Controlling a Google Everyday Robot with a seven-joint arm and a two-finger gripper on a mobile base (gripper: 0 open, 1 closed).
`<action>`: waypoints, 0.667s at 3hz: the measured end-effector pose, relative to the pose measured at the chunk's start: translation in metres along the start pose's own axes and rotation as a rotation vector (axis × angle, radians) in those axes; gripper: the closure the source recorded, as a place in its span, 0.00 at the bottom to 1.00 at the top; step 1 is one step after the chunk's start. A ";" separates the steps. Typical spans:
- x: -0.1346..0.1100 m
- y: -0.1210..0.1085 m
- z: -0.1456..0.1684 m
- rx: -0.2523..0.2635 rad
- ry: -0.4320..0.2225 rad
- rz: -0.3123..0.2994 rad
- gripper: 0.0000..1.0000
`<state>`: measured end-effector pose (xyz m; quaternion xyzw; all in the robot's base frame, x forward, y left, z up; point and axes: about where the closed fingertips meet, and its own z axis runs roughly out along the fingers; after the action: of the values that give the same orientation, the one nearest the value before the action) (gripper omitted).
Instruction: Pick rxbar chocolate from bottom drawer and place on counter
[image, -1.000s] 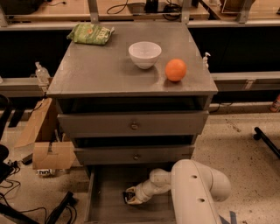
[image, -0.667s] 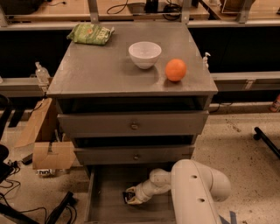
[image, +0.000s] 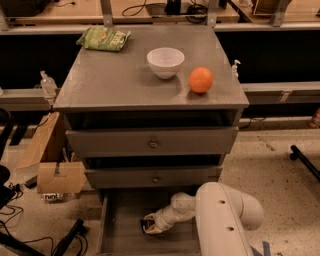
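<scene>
The grey counter carries a green snack bag, a white bowl and an orange, and below it the bottom drawer stands pulled out. Over the last second nothing has visibly shifted: the hand stays low over the middle of the drawer floor, and a small dark patch at its tip is probably the rxbar chocolate, though I cannot tell whether the hand is spread or pinching it. I judge there is no lift to the counter under way
</scene>
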<state>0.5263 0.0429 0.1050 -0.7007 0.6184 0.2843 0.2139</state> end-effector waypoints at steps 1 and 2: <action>0.000 0.000 0.000 0.000 0.000 0.000 0.15; -0.001 0.001 0.001 -0.002 -0.001 0.000 0.00</action>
<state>0.5254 0.0435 0.1049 -0.7007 0.6182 0.2851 0.2134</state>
